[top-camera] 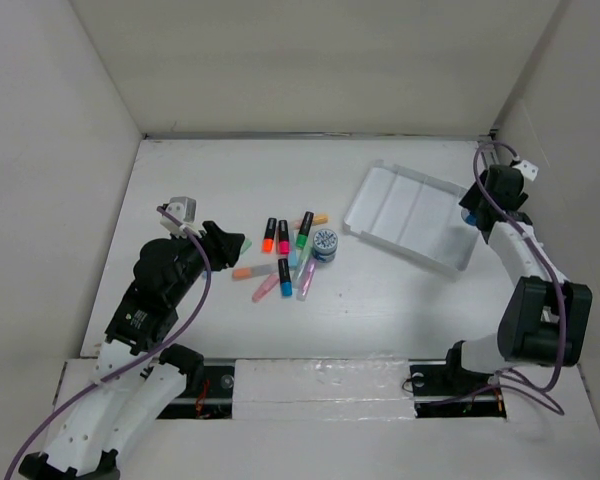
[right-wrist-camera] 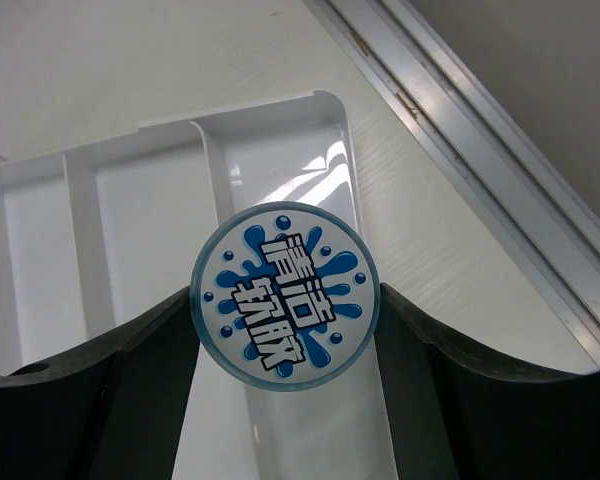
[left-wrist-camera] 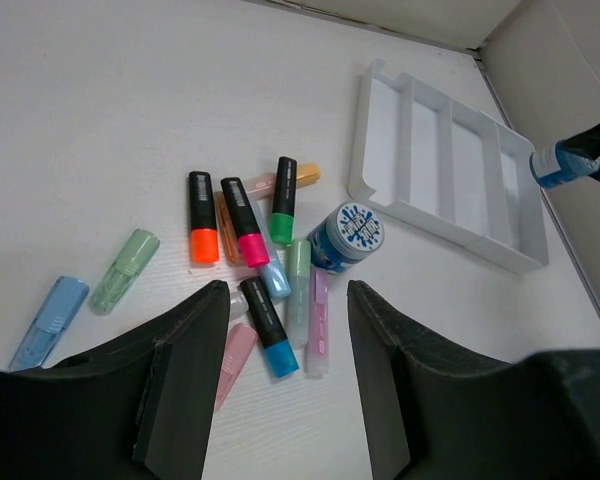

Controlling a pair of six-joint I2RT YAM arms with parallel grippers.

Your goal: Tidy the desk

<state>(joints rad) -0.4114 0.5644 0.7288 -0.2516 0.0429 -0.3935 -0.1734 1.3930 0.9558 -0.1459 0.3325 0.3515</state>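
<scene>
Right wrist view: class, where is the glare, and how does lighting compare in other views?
Right wrist view: glare patch on the glossy white compartmented tray, above the round blue-and-white container. Left wrist view: soft shadows beside the highlighter pens. Top view: even, diffuse light.

Two arms in white and black, strung with purple cable.
The left arm [top-camera: 145, 300] and right arm [top-camera: 528, 255] each pair smooth white links with blocky black joint housings, and a thin purple cable [top-camera: 208, 278] loops loosely along each. The left hand [top-camera: 228, 243] and right hand [top-camera: 477, 213] have broad matte black fingers [left-wrist-camera: 185, 390] with curved inner edges; a small white block sits at each wrist.
</scene>
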